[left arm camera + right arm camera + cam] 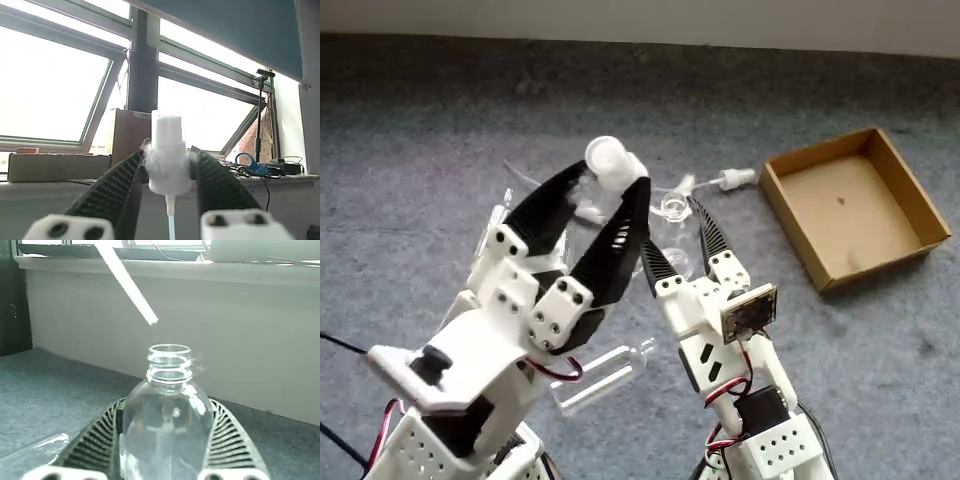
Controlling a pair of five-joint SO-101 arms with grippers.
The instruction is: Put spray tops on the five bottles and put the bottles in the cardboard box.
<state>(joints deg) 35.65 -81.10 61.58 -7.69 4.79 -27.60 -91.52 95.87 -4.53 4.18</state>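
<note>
The left arm is lifted high off the grey carpet (410, 150), its wrist tipped back so that the left claw (610, 178) points up and forward. Its two black fingers (120, 185) are drawn in narrow and pinch a white spray top (167, 135) by the collar. The nozzle head stands past the fingertips, and the thin dip tube (171, 220) runs back between the fingers toward the wrist. Beside it the right arm sits lower and reaches forward over the carpet. The right claw (670, 230) is closed partway round a clear bottle (167, 415), one ribbed finger (227, 440) pressed to each side of the body. The bottle stands upright in this grip with its threaded neck open and clear of the fingertips. In the right wrist view the white tube's end (149, 317) hangs just above and a little to one side of the bottle's mouth, not inside it. A second bottle (605, 372) lies on its side on the carpet behind both claws, between the two arms. A loose spray top (735, 180) lies on the carpet beyond the right claw. The open cardboard box (900, 170) sits well apart from the right claw, on its outer side, away from the left arm.
</note>
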